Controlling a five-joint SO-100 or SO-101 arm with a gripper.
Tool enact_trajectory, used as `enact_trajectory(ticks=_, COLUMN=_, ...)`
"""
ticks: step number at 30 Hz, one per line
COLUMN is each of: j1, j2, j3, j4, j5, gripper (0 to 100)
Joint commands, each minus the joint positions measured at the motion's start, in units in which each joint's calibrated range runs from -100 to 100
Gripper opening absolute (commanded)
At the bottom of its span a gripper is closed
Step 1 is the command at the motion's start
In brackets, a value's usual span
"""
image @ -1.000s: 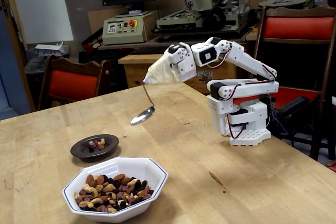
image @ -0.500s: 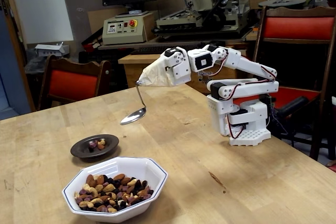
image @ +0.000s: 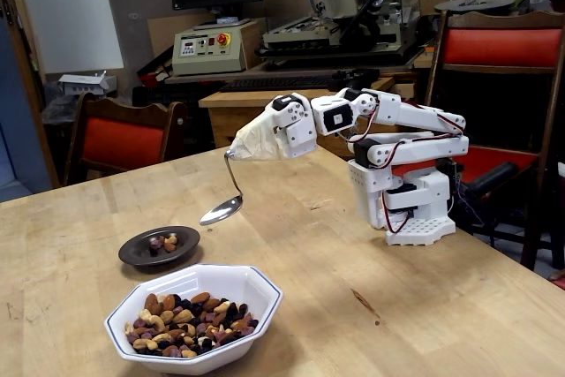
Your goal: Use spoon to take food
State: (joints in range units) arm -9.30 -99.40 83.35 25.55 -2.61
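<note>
In the fixed view the silver spoon (image: 222, 209) hangs by its thin curved handle from my gripper (image: 248, 146). Beige wrap covers the gripper's tip and hides the fingers, which are shut. The spoon's bowl is empty and hovers just above the table, right of and behind the small dark saucer (image: 137, 256). Most of the food (image: 189, 322), mixed nuts and dark dried bits, fills the white octagonal bowl (image: 262, 289) at the front. A few pieces (image: 164, 242) lie in the saucer.
The arm's white base (image: 415, 209) stands on the wooden table at the right. Red-cushioned chairs (image: 119, 139) stand behind the table's far edge. A dark mark (image: 365, 304) lies on the tabletop right of the white bowl.
The arm has stretched out to the left and come down. The spoon has travelled left and lower, closer to the saucer.
</note>
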Motion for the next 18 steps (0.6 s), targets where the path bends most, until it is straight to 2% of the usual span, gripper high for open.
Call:
enact_trajectory(ticks=1, j1=0.27, j2=0.43, j3=0.36, j4=-1.6, j5=0.2, gripper=5)
enact_trajectory(ticks=18, j1=0.27, j2=0.43, j3=1.07, j4=-1.68, j5=-0.15, gripper=5)
